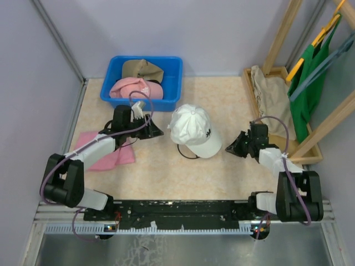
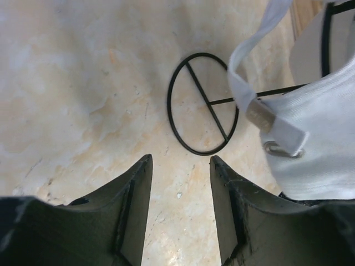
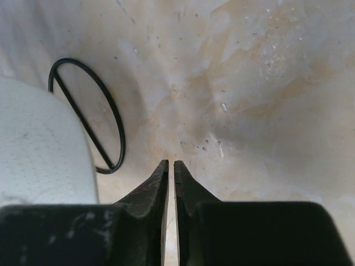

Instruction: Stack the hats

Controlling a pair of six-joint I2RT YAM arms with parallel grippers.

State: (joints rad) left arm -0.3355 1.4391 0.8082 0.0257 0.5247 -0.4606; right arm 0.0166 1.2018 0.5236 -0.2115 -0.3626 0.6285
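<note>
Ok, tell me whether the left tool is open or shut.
Open: on the left tool the fingers stand apart, table visible between them, gripping nothing.

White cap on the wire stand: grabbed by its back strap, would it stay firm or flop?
Probably floppy at the back: the strap is thin fabric, looping loosely from the white cap. The cap likely sags once off the wire stand, which seems to prop it. It looks light, so the thin stand might tip or drag along.
</note>
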